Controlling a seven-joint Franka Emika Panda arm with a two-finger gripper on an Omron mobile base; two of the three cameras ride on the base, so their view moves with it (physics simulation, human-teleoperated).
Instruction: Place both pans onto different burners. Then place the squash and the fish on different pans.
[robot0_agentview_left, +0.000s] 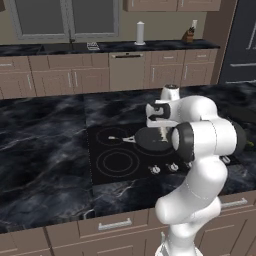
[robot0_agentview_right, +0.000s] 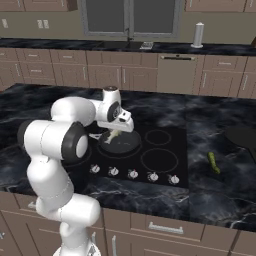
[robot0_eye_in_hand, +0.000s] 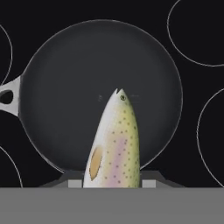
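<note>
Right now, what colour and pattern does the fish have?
Pale yellow-green fish with dark speckles, a pinkish stripe and an orange patch; the hand view shows it best.

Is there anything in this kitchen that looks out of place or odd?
Yes. The squash lies on the bare counter right of the cooktop, and the second pan sits off the burners near it. The gripper holds the fish roughly level above the pan on the cooktop.

Pan (robot0_eye_in_hand: 100, 92) interior bare under held fish (robot0_eye_in_hand: 114, 144); cooktop (robot0_agentview_right: 165, 175) right rings free; squash (robot0_agentview_right: 213, 162) on right worktop (robot0_agentview_right: 220, 195).
</note>
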